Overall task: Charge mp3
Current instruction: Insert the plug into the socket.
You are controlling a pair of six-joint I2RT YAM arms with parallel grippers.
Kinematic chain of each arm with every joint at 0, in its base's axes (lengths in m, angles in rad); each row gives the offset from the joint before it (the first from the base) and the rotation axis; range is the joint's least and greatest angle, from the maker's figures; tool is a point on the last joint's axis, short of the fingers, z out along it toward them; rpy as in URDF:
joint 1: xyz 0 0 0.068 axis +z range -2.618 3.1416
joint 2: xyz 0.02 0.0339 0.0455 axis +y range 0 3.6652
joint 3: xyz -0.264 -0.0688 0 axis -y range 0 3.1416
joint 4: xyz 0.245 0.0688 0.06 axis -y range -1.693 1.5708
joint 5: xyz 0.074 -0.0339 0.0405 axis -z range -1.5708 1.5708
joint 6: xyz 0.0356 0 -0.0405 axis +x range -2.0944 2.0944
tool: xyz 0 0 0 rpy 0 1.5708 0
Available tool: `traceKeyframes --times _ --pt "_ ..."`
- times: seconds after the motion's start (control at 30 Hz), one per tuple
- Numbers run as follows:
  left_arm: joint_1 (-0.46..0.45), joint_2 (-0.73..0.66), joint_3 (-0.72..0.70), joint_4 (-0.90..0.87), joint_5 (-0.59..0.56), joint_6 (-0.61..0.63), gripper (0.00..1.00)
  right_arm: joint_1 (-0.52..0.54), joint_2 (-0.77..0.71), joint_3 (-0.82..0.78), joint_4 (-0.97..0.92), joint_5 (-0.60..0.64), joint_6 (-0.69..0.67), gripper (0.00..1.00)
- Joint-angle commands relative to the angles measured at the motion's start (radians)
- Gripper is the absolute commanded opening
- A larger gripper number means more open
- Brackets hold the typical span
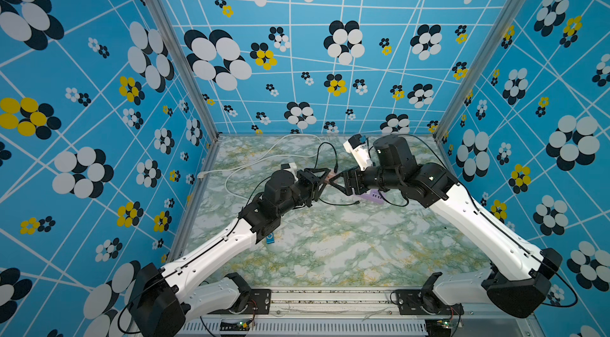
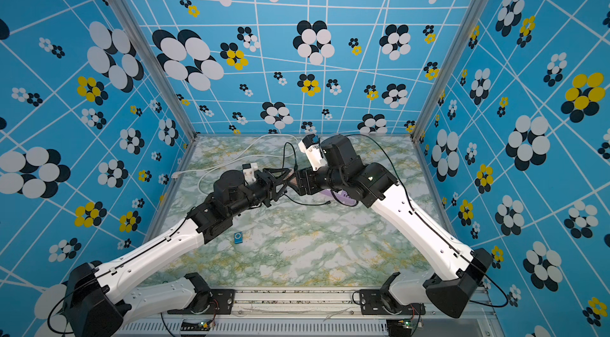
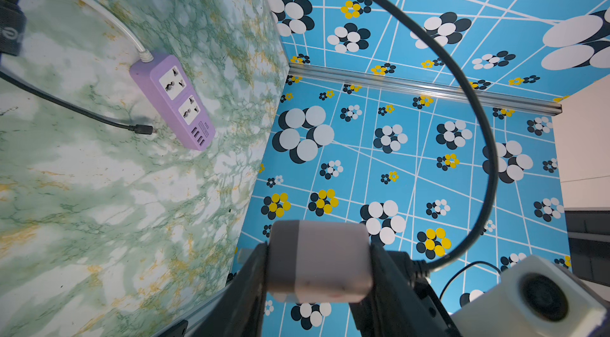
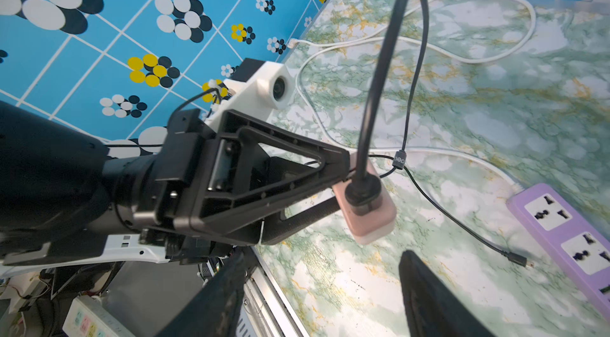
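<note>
Charger in left gripper, mp3 on marble table.

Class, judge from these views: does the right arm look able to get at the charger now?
Probably yes. The right gripper is open and faces the charger, which sticks out of the left gripper; nothing lies between them.

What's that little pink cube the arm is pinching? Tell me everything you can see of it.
The pink cube charger is a small block with rounded corners. It looks like matte plastic, pale pink with a greyer band at one end. The left gripper clamps it by two opposite sides and holds it above the marbled table, clear of the surface. A thick black cable is plugged into one face and arches away. Nothing else touches it.
</note>
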Motion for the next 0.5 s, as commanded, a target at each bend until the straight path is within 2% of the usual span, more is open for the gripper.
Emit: traceKeyframes --times 0.0,0.23,0.33,0.47 --pt "0.006 0.014 0.032 0.06 0.032 0.015 0.0 -0.019 -0.03 -0.048 0.015 -0.018 -0.033 0.74" --pt "0.0 0.035 0.045 0.081 0.056 0.014 0.0 -0.064 -0.007 -0.068 0.069 -0.053 -0.074 0.66" --pt "-0.003 0.036 0.045 0.078 0.056 0.014 0.0 -0.076 -0.008 -0.079 0.101 -0.08 -0.101 0.59" --pt "-0.007 0.036 0.04 0.086 0.057 0.008 0.0 -0.079 0.015 -0.068 0.1 -0.139 -0.129 0.54"
